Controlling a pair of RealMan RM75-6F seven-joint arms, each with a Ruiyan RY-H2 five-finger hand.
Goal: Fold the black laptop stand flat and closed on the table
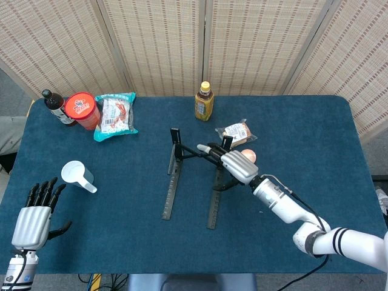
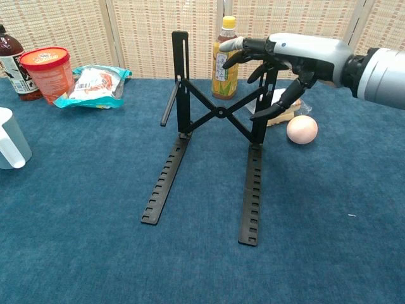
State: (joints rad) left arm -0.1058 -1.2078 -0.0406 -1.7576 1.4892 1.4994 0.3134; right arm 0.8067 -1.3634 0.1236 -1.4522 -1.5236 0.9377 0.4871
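Observation:
The black laptop stand (image 2: pixel 166 180) stands unfolded mid-table, two notched rails flat on the cloth, two uprights vertical and joined by a crossed brace (image 2: pixel 218 114). In the head view the stand (image 1: pixel 170 188) lies just left of my right forearm. My right hand (image 2: pixel 285 60) reaches in from the right and is open against the top of the right upright, fingers curled over it and thumb in front of it lower down. The same right hand (image 1: pixel 237 165) shows in the head view. My left hand (image 1: pixel 36 221) hovers at the table's near left corner, fingers spread, holding nothing.
A pale round ball (image 2: pixel 302 129) and a wrapped sandwich (image 1: pixel 235 133) lie just right of the stand. A yellow bottle (image 2: pixel 226 57) stands behind it. Back left are a snack bag (image 2: pixel 95 82), a red tub (image 2: pixel 46 73) and a dark bottle (image 2: pixel 9 60). A white cup (image 1: pixel 77 176) sits left.

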